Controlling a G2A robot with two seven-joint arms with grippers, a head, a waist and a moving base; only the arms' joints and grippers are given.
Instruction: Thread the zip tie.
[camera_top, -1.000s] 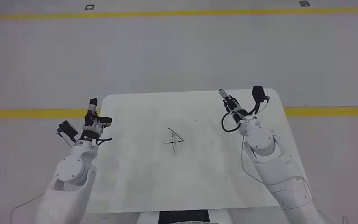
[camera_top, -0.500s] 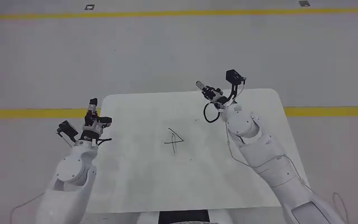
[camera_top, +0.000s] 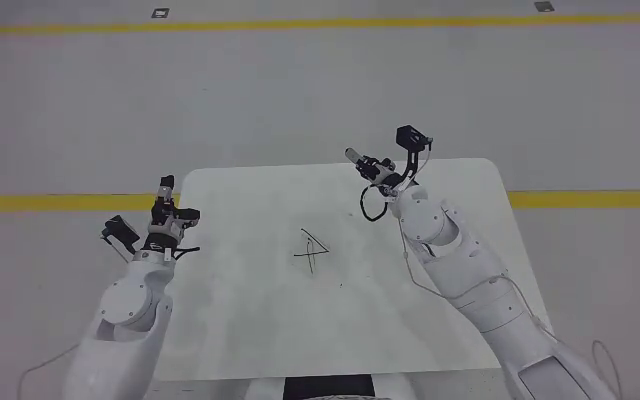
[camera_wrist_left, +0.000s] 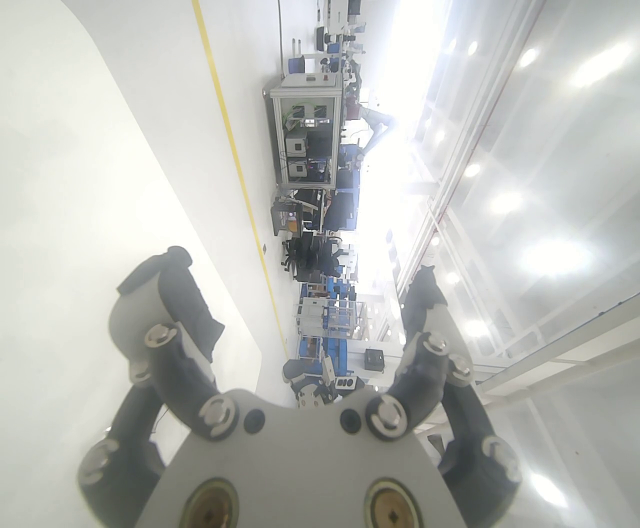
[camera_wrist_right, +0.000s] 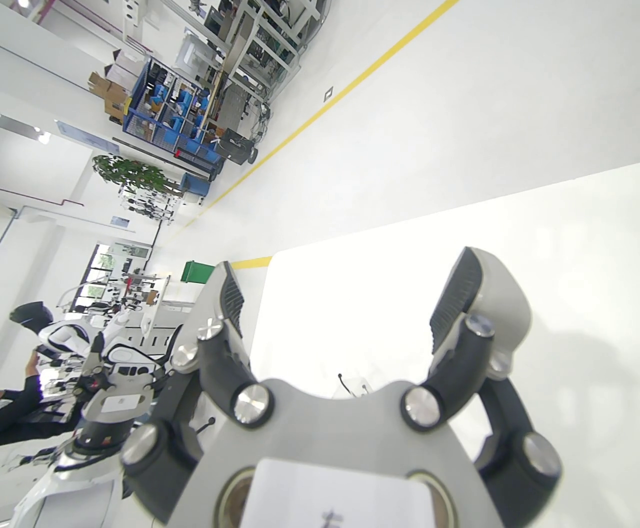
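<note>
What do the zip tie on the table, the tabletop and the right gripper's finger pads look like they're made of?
Zip tie: thin dark strips, likely plastic; too small to judge the finish.
Table: white, smooth, matte, no grain; perhaps laminate or painted board.
Pads of the right gripper: black, finely ribbed, matte, probably rubber.

Your white table (camera_top: 250, 310) has rounded corners and stands on a pale floor (camera_top: 300, 90). One yellow floor line (camera_top: 60, 202) shows on either side of the table. A second yellow line (camera_top: 300, 22) runs farther off, with a small dark floor plate (camera_top: 160, 13) just beyond it. In the room behind you will find a metal-framed equipment cabinet (camera_wrist_left: 305, 135), blue storage racks (camera_wrist_right: 165, 100), a leafy plant (camera_wrist_right: 127, 172) and a green bin (camera_wrist_right: 197, 272).
</note>
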